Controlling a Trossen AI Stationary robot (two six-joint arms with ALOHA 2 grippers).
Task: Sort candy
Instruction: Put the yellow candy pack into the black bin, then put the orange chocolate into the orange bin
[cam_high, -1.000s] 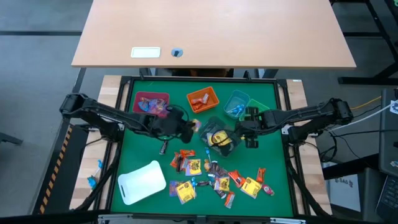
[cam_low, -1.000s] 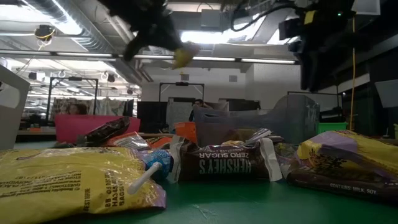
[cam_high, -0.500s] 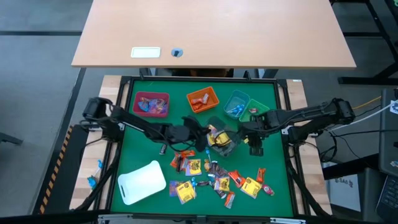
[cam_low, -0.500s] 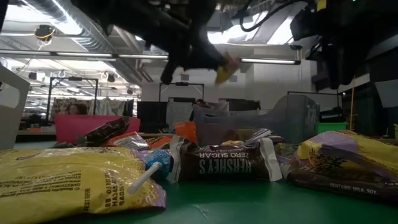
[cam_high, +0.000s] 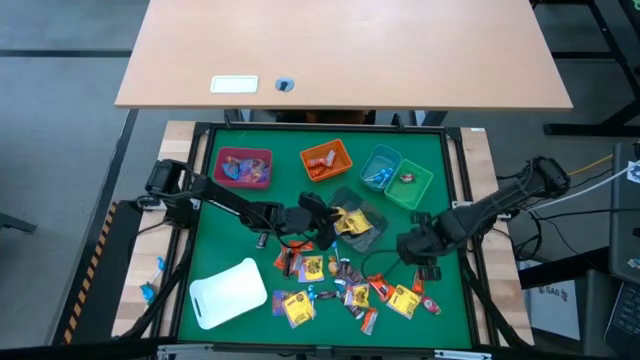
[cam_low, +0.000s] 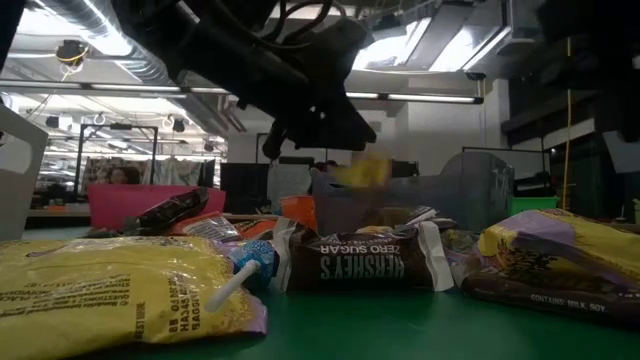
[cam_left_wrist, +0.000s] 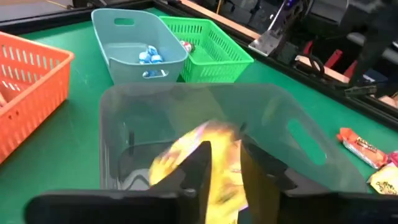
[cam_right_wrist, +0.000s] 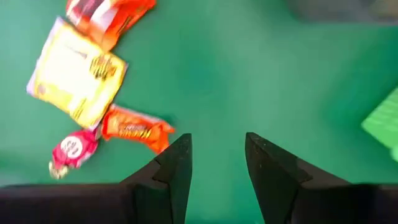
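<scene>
Sorting is partly done: we see our left gripper (cam_left_wrist: 225, 163), jaws parting, dropping a yellow candy (cam_left_wrist: 208, 155) into the grey bin (cam_high: 372, 232); right gripper (cam_right_wrist: 217, 165), jaws apart and empty, hangs over the pile (cam_high: 345, 285) remaining along the mat's (cam_high: 445, 205) near edge.

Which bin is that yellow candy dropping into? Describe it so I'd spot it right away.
On the green mat, look just below the row of coloured bins. The grey see-through bin sits alone there, with the left gripper at its edge; its neighbours are pink, orange, blue and green.
</scene>
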